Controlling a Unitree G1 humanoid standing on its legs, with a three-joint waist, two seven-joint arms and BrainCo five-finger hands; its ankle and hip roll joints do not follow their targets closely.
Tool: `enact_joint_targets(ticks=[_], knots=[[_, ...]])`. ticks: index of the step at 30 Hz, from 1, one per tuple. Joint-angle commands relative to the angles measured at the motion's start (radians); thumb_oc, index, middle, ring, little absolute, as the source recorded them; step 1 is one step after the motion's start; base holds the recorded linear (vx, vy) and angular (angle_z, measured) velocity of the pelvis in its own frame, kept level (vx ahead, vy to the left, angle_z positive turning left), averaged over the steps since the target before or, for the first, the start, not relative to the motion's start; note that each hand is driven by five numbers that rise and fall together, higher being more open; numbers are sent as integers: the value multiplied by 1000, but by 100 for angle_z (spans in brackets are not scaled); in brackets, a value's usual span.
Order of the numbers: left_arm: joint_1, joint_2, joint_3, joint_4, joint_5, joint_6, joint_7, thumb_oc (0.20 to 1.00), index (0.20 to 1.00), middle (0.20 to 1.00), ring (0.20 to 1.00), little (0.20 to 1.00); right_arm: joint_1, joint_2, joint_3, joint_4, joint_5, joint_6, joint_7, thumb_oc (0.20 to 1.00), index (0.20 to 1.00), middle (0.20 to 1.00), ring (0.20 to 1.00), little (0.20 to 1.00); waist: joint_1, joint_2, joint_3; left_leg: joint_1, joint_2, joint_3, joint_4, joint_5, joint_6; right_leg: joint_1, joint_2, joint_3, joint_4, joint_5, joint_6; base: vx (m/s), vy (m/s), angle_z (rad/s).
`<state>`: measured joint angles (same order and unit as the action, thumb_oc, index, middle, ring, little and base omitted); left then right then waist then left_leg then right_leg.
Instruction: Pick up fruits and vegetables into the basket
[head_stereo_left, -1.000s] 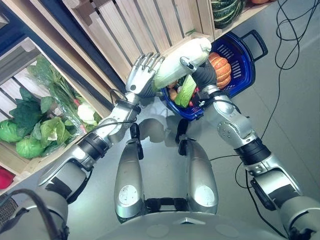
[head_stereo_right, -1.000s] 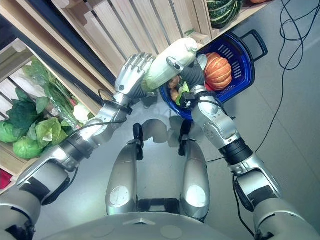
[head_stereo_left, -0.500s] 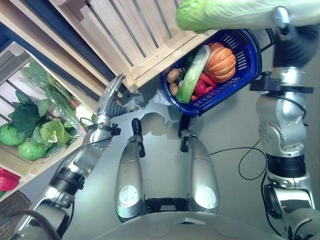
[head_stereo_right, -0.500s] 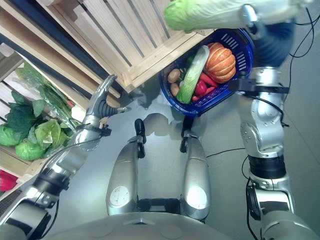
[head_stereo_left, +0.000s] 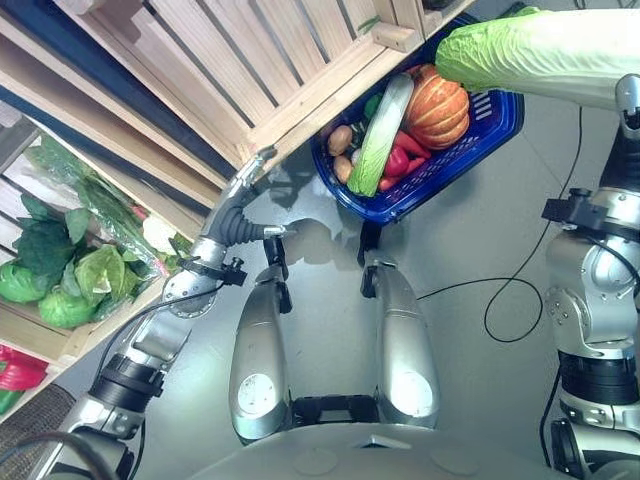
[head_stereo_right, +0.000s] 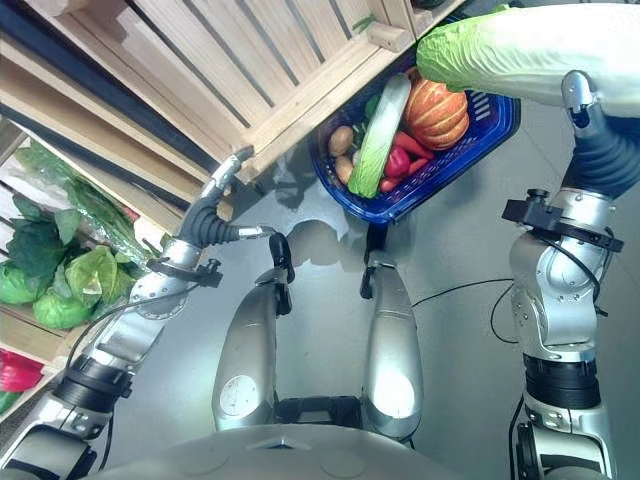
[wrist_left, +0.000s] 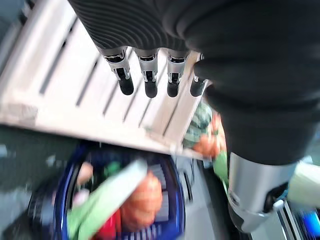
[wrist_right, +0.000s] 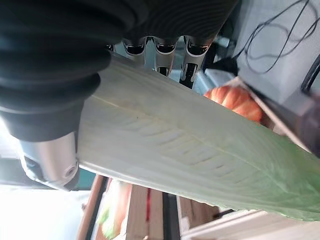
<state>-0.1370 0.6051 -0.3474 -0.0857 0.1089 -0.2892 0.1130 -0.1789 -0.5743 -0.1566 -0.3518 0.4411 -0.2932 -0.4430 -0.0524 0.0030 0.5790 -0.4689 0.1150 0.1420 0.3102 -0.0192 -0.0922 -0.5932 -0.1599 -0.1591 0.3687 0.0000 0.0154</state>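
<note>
Gripping cabbage (wrist_right: 200, 155) between fingers (wrist_right: 161, 56)

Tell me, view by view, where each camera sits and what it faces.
Left and right eye views: head, looking down at the blue basket and wooden crates; both arms show.
Left wrist view: along the open left hand toward crates and basket.
Right wrist view: along the right hand, shut on the napa cabbage.
All share the pumpkin.

R robot hand (wrist_right: 55, 100) raised cabbage (head_stereo_right: 520, 55), maybe above basket (head_stereo_right: 470, 140).
</note>
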Motion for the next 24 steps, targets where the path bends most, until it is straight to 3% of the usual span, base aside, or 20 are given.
enact_joint_targets(ticks=[1, 5, 8, 10, 12, 13, 17, 24], knots=[[0, -3, -72, -64, -70, 53, -56, 1000, 1000, 1000, 1000, 1000, -32, -67, -10, -39, -26, -24, -33, 200, 200, 200, 200, 200, -39, 34, -59, -52, -37, 46, 26, -61, 64, 14, 25, -10, 48, -92, 68, 0, 0, 0], [-50, -14, -164, -13, -58, 86, -35, 1000, 1000, 1000, 1000, 1000, -85, -81, 57, 37, -14, 21, -52, 200, 200, 200, 200, 200, -45, 38, -59, -93, -35, 53, 36, -57, 64, -36, 25, -9, 68, -92, 65, -21, -12, -6], [-81, -37, -242, 53, -125, 174, -10, 1000, 1000, 1000, 1000, 1000, -138, -87, 121, 137, 38, 46, -54, 200, 200, 200, 200, 200, -38, 49, -59, -125, -36, 55, 36, -47, 62, -73, 26, -18, 85, -95, 60, -9, -38, -3], [-90, -51, -264, 99, -156, 190, 21, 1000, 1000, 1000, 1000, 1000, -168, -85, 148, 200, 55, 49, -43, 200, 200, 200, 200, 200, -33, 54, -59, -140, -37, 54, 43, -45, 61, -89, 24, -22, 92, -97, 56, 0, 0, 0], [-95, -67, -276, 166, -184, 246, 70, 1000, 1000, 1000, 1000, 1000, -211, -77, 178, 283, 101, 64, -8, 200, 200, 200, 200, 200, -22, 60, -59, -161, -38, 51, 53, -43, 61, -113, 21, -29, 108, -101, 53, 39, -41, 2], [-92, -70, -279, 183, -201, 270, 77, 1000, 1000, 1000, 1000, 1000, -216, -75, 185, 303, 109, 73, -2, 200, 200, 200, 200, 200, -18, 62, -59, -149, -41, 38, 64, -69, 53, -102, 22, -19, 123, -128, 63, 79, -58, 6], [-85, -96, -257, 348, -296, 277, 140, 1000, 1000, 1000, 1000, 1000, -330, -95, 217, 458, 209, 139, 32, 200, 200, 200, 200, 200, 17, 72, -59, -204, -41, 20, 89, -65, 52, -153, 13, -37, 158, -135, 55, 27, -77, 11], [-46, -96, -213, 407, -368, 312, 117, 1000, 1000, 1000, 1000, 1000, -443, -115, 251, 667, 252, 229, 39, 200, 200, 200, 200, 200, 79, 97, -59, -278, -55, -15, 95, -49, 59, -229, 2, -61, 201, -140, 39, 15, -75, 18]])
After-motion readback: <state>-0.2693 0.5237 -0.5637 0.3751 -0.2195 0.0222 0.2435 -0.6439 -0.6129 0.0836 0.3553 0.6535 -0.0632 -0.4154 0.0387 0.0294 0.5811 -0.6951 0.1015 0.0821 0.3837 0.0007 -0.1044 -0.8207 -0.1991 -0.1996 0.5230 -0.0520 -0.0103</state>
